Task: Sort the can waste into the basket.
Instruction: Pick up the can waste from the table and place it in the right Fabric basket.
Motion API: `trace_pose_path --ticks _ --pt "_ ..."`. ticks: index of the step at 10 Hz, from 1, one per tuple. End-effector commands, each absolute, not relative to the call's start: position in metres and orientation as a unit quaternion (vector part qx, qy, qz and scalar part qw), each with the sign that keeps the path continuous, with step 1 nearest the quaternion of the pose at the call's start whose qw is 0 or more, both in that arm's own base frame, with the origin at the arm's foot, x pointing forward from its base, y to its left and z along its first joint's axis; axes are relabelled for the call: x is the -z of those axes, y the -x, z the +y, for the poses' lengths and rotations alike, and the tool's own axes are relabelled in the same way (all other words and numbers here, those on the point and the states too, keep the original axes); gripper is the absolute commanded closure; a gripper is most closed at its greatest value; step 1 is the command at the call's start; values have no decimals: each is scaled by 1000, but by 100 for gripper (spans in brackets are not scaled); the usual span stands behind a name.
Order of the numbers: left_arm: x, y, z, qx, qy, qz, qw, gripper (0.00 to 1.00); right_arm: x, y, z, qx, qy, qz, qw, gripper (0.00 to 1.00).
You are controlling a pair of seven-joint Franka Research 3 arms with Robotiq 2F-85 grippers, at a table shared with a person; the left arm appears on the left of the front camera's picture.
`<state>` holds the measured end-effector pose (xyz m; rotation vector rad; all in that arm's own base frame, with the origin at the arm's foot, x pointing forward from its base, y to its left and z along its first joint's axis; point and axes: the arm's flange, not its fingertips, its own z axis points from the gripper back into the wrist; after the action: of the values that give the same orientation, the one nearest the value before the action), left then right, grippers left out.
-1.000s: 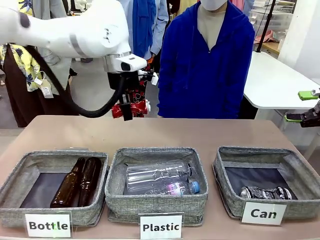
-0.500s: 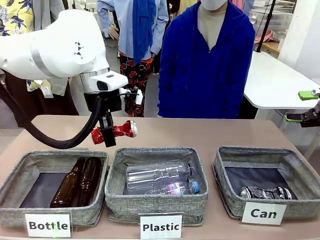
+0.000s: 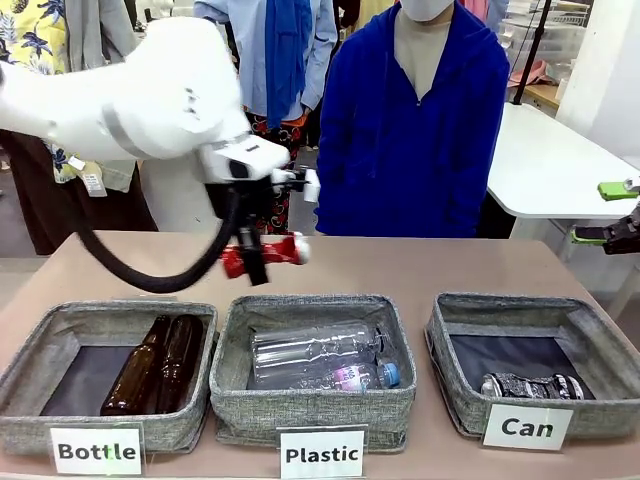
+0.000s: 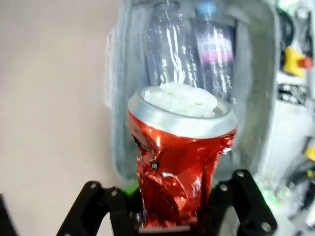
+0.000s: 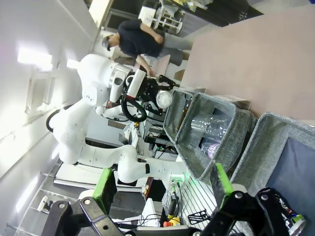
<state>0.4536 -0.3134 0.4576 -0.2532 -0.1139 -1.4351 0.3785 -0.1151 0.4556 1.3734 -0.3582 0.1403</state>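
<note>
Red and crumpled, the crushed can (image 3: 262, 253) hangs above the desk (image 3: 400, 265), clenched in the left end effector (image 3: 256, 262) just beyond the far rim of the bin labelled "Plastic" (image 3: 313, 368), at about 12 o'clock from it. From the left wrist the red can (image 4: 181, 162) stands between the dark fingers (image 4: 246, 201), silver end up, with clear plastic bottles (image 4: 189, 44) beneath. The right end effector (image 3: 612, 212) waits at 3 o'clock, off the desk edge, jaws apart and holding nothing; its green pads (image 5: 105, 184) stand wide. The basket labelled "Can" (image 3: 530, 345) sits at 4 o'clock, with the black-and-silver can (image 3: 532, 385) lying at its front.
</note>
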Motion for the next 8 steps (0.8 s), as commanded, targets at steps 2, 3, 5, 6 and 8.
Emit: trace_pose_path --ticks 2,3,5,6,8 --pt "-450 -465 -445 733 101 -139 658 100 -506 -323 -191 -22 -553 -227 801 0" --pt "-453 -461 -482 756 95 -157 629 100 -505 -308 -212 -12 -516 -240 822 0" --pt "-455 -444 -558 765 68 -222 600 100 -496 -272 -245 -7 -432 -248 867 0" --pt "-449 -447 -592 787 99 -224 567 100 -487 -260 -256 -35 -390 -247 886 0" --pt "-439 -442 -644 808 140 -200 536 100 -501 -261 -262 -9 -431 -253 866 0"
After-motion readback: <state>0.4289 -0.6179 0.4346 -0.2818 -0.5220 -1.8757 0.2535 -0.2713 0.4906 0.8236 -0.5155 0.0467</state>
